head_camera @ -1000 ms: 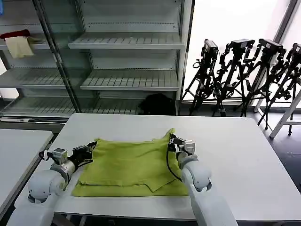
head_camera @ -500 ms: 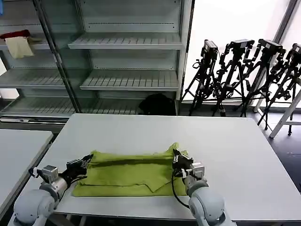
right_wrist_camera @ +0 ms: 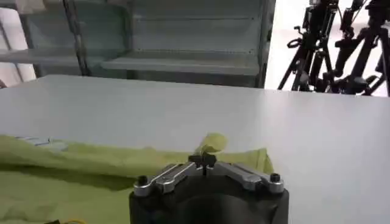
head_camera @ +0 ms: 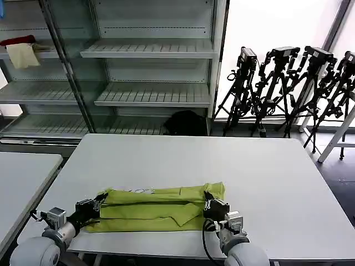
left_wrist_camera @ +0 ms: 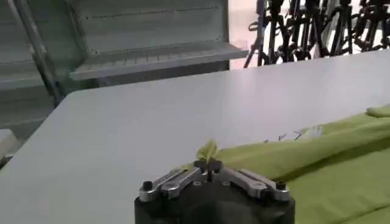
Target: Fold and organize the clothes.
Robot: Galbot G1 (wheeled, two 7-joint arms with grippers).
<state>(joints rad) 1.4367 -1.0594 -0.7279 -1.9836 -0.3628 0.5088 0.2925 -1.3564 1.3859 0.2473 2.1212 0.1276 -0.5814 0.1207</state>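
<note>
The lime-green short-sleeved cotton T-shirt [head_camera: 158, 209] lies as a long, low band across the near part of the white rectangular worktop [head_camera: 266, 166], its far edge doubled toward the robot so that a strip of white print [head_camera: 141, 191] peeks out along the top of the fold. A diagonal flap sits on the near layer, and the bottom hem runs close to the worktop's front edge.

At the shirt's left end, the left gripper [head_camera: 95, 201] has its fingers pressed together on a small tuft of green fabric, which stands up between the tips in the left wrist view [left_wrist_camera: 207, 159]. At the right end, the right gripper [head_camera: 209, 203] does the same, its fingers clamped on a pinched corner of cloth that pokes up in the right wrist view [right_wrist_camera: 206, 159]. Both arms reach in low from the near side, the two grips roughly level with each other.

By the look of it, the lengthwise fold is in hand: the far edge is carried over the body of the shirt and is nearly laid. The next move, I would judge, calls for setting both corners down evenly on the near layer, then letting go together so the fold does not spring back or skew.

Beyond the worktop stand grey metal shelves [head_camera: 150, 94] and a row of black tripods [head_camera: 288, 88].
</note>
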